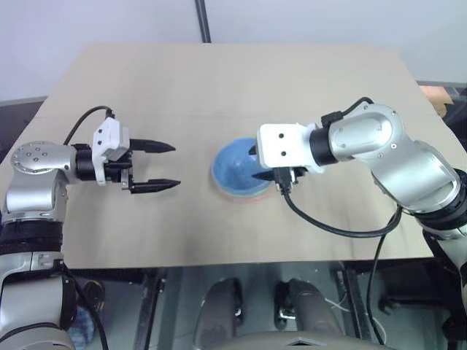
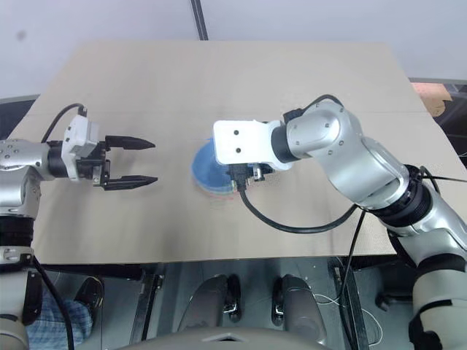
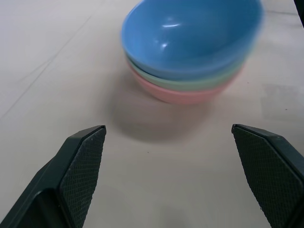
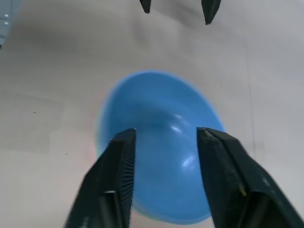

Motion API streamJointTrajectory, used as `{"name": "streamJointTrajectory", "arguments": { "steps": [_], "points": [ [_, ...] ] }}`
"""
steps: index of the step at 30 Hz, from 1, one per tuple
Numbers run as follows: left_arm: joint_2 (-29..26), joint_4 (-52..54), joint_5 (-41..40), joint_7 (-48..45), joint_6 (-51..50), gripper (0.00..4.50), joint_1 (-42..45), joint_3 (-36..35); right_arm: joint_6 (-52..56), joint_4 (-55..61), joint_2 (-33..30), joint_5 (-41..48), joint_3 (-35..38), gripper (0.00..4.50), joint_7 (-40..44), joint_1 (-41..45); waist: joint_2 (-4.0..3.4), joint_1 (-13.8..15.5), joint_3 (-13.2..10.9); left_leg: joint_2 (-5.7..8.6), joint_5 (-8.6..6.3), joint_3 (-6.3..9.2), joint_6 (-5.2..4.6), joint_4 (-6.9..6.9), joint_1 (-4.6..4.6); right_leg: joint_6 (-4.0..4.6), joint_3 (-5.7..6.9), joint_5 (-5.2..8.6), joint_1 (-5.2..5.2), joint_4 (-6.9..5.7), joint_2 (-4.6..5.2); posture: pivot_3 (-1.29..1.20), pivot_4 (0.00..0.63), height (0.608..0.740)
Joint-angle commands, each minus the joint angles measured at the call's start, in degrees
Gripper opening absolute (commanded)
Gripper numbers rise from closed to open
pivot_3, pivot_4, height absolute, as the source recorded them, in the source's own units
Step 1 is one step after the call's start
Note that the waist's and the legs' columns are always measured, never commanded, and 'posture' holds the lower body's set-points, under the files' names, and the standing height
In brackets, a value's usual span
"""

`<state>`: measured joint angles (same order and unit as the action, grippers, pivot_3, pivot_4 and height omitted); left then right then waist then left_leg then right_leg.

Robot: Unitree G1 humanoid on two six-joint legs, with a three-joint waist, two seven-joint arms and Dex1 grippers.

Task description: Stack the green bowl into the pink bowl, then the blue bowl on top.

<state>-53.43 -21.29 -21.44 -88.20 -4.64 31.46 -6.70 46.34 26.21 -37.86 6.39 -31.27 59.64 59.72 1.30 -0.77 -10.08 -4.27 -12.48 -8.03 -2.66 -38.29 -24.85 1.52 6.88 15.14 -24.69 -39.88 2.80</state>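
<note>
Three bowls: blue bowl (image 3: 190, 35) nested on green bowl (image 3: 190, 81), that in pink bowl (image 3: 183, 95), mid-table (image 1: 219, 80).
Right gripper (image 4: 166, 135): just above the blue bowl, fingers parted, holding nothing.
Left gripper (image 1: 164, 166): wide open, empty, well apart to the stack's left.
Handling: likely light, stiff, smooth plastic; may slide.
Hold point: pinch the rim wall, one finger inside.

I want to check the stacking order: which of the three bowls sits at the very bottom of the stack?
The pink bowl. It rests on the table, with the green bowl nested in it and the blue bowl on top.
</note>
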Motion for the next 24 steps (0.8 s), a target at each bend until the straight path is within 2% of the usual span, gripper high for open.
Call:
{"name": "streamJointTrajectory", "arguments": {
  "steps": [1, 4, 7, 12, 17, 24],
  "points": [
    [-1.0, 0.5, -0.6, -0.4, 0.1, 4.5, 1.1, -0.9, 3.3, 0.3, 0.1, 2.5, 6.1, 2.1, -0.1, 1.9, 0.0, 0.0, 0.0, 0.0, 0.0, 0.0, 0.0, 0.0, 0.0, 0.0, 0.0, 0.0, 0.0, 0.0, 0.0, 0.0, 0.15, 0.74],
    [-0.9, 1.3, -0.3, 1.6, -0.8, 4.5, 0.5, -1.3, 9.4, -1.9, 0.3, 9.4, 17.3, 2.1, -1.0, -1.0, 0.01, 0.1, 0.0, 0.0, 0.0, 0.0, 0.0, 0.0, -0.01, 0.13, 0.0, -0.08, 0.0, -0.01, 0.0, 0.0, 0.15, 0.74],
    [-0.5, 3.3, -0.9, 2.9, -1.6, 4.5, -0.9, -1.8, 9.8, -2.5, 0.2, 12.6, 23.7, 2.1, -2.4, -5.8, 0.09, 0.2, 0.1, 0.01, 0.0, 0.05, 0.0, 0.0, 0.0, 0.21, 0.05, -0.12, 0.07, 0.03, 0.01, 0.0, 0.15, 0.74],
    [-0.4, 8.1, -1.8, 6.1, -2.9, 4.5, -5.0, -3.2, 3.7, -2.5, -5.7, 13.3, 30.6, 2.1, -2.1, -20.3, 0.08, 0.1, 0.0, 0.04, 0.0, 0.04, -0.01, 0.05, -0.01, 0.2, 0.02, -0.12, 0.04, 0.04, 0.07, 0.0, 0.15, 0.74],
    [-0.2, 10.3, -1.7, 8.7, -2.7, 4.5, -8.5, -4.2, -7.8, -5.4, -7.2, 15.1, 39.2, 2.1, -0.4, -35.4, 0.07, 0.0, 0.0, 0.02, 0.0, 0.02, 0.0, 0.08, 0.04, -0.01, 0.0, 0.0, 0.04, 0.02, 0.03, 0.0, 0.15, 0.74],
    [0.1, 14.0, -3.5, 11.3, -4.9, 4.5, -11.6, -5.5, -15.7, -10.0, -7.5, 20.1, 47.3, 2.1, 3.6, -44.1, 0.06, 0.1, 0.0, -0.02, -0.01, -0.01, -0.02, 0.07, 0.13, -0.02, -0.06, 0.01, 0.09, 0.01, -0.01, 0.0, 0.15, 0.74]
  ]
}}
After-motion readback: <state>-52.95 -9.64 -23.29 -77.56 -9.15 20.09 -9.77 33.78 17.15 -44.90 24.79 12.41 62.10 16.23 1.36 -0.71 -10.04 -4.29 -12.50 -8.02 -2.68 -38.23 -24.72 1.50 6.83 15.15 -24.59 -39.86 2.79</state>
